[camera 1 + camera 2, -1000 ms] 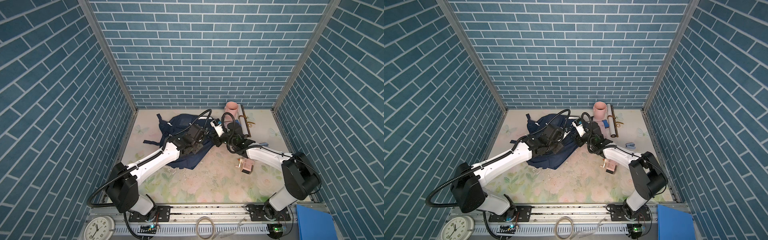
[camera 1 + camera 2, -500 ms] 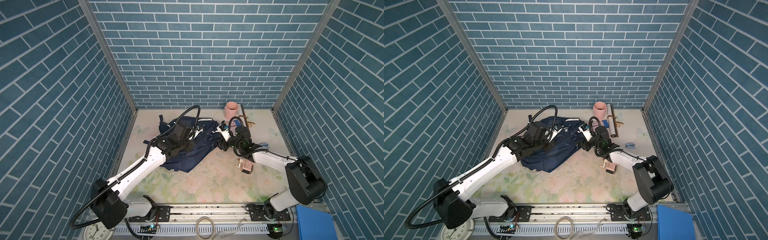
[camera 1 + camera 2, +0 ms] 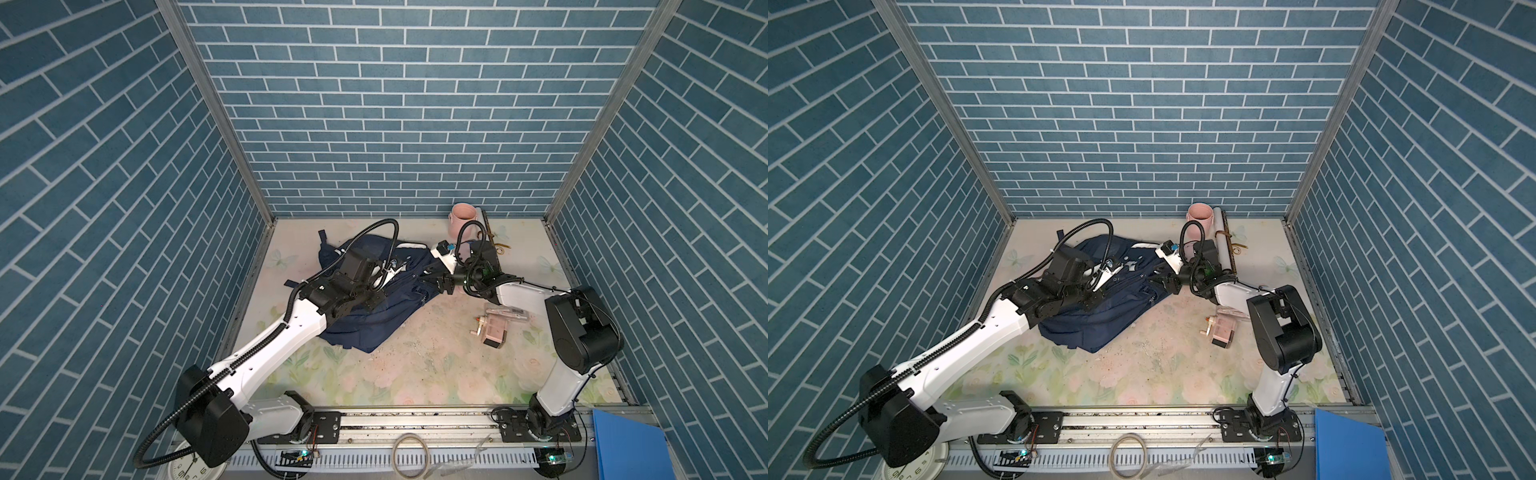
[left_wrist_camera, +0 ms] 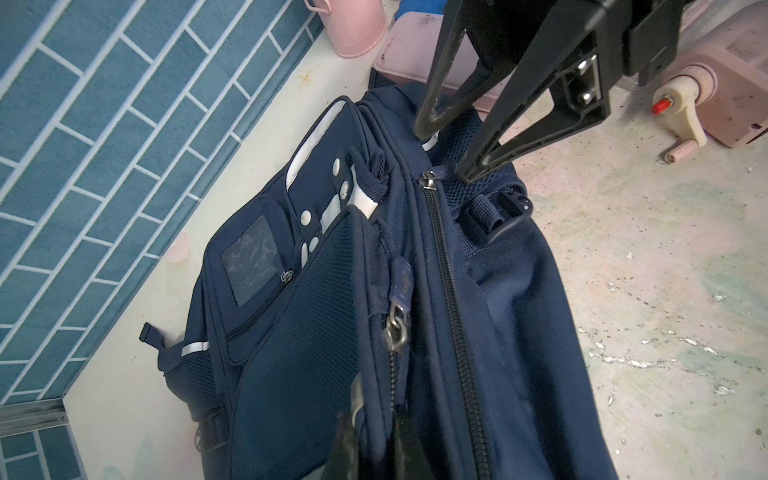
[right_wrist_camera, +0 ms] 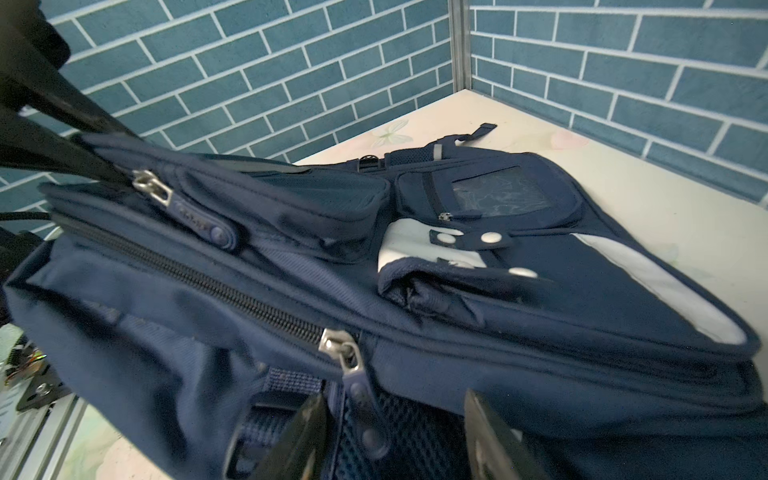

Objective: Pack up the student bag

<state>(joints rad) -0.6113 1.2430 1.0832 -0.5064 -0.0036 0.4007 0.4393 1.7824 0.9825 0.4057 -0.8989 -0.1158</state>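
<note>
- Backpack first: we see the student bag (image 3: 374, 320), a large navy-blue fabric pack with white reflective strips. It lies slumped on the pale floral table top (image 3: 415, 374), toward the back and left of centre in both top views.
- Its long black main zip (image 5: 187, 270) is shut along all the length we can see. We therefore judge the step in hand to be opening the main compartment; we cannot see inside.
- The silver zip slider with its navy tab (image 5: 352, 374) lies between the two black fingers (image 5: 291, 440) of the right gripper (image 5: 392, 399). It is near them but not pinched: those jaws stand apart and hold nothing.
- The left gripper (image 4: 376, 444) is clamped tight on a fold at the bag's edge, beside a second zip pull, and appears to raise that end.
- The next move, in our judgement, calls for the right fingers to close on the navy tab and draw it along the zip track. The left grip would brace the cloth meanwhile, and a small floppy tab may slip.
- Further out, a pink cylindrical cup (image 3: 462, 218) stands by the back wall near the bag's far corner. A pink box-shaped pencil sharpener with a crank (image 3: 492, 330) lies well apart on the right.
</note>
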